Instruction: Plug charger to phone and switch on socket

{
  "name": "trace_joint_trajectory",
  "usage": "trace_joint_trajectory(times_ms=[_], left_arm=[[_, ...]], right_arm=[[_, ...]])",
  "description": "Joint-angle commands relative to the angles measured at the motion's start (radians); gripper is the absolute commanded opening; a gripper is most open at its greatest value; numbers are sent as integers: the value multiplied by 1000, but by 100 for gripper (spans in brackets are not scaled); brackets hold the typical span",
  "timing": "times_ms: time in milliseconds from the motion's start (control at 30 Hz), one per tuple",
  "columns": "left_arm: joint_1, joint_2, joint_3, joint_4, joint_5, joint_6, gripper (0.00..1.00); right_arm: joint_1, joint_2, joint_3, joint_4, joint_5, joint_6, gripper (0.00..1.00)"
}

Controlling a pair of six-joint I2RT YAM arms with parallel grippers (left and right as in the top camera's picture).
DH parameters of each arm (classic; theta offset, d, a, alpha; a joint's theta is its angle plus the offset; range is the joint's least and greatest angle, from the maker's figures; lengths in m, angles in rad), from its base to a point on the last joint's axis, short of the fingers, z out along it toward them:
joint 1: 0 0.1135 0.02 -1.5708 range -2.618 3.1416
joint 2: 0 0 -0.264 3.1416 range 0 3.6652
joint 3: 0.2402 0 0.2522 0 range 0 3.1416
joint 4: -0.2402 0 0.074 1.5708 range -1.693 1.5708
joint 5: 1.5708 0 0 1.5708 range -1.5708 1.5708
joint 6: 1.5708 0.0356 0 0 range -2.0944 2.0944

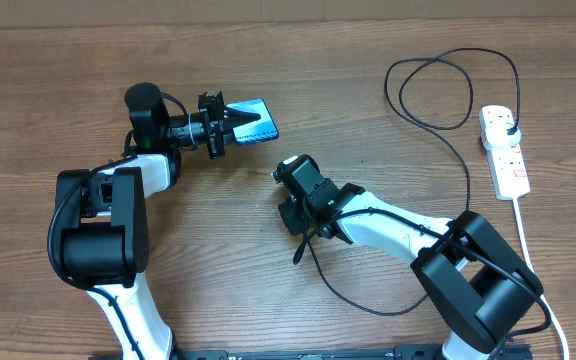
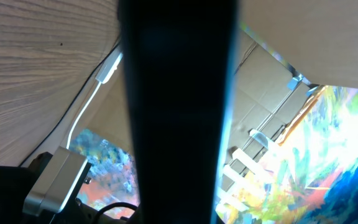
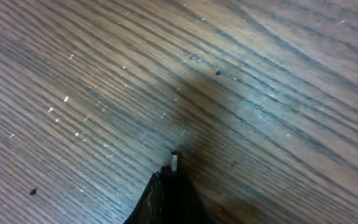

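Note:
The phone (image 1: 256, 120), its blue screen lit, is lifted at the table's upper middle, and my left gripper (image 1: 232, 122) is shut on its left end. In the left wrist view the phone is a dark band (image 2: 179, 106) between the jaws. My right gripper (image 1: 286, 172) is shut on the charger's connector end, a short way below and right of the phone. In the right wrist view the small metal tip (image 3: 174, 160) pokes out of the shut fingers (image 3: 170, 186) over bare wood. The black charger cable (image 1: 465, 190) loops to its plug (image 1: 509, 124) in the white socket (image 1: 511, 165).
The socket's thick white cord (image 1: 524, 240) runs down the right side behind my right arm. The charger cable makes a wide loop (image 1: 438, 90) at the top right and a slack loop (image 1: 383, 310) near the front edge. The table is brown wood.

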Motion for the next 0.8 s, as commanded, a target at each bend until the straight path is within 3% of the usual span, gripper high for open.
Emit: trace_joint_trajectory(times_ms=[0, 233, 433, 767], left_arm=[[-2, 4, 23, 11, 15, 37, 5], [-2, 4, 23, 12, 11, 40, 5], [-2, 4, 23, 12, 0, 93, 5], [-2, 4, 23, 146, -10, 195, 5]], right_arm=[[5, 60, -15, -41, -105, 40, 4], [-72, 3, 15, -144, -307, 39, 4], [-208, -108, 14, -147, -636, 30, 4], [-311, -154, 13, -123, -1168, -147, 4]])
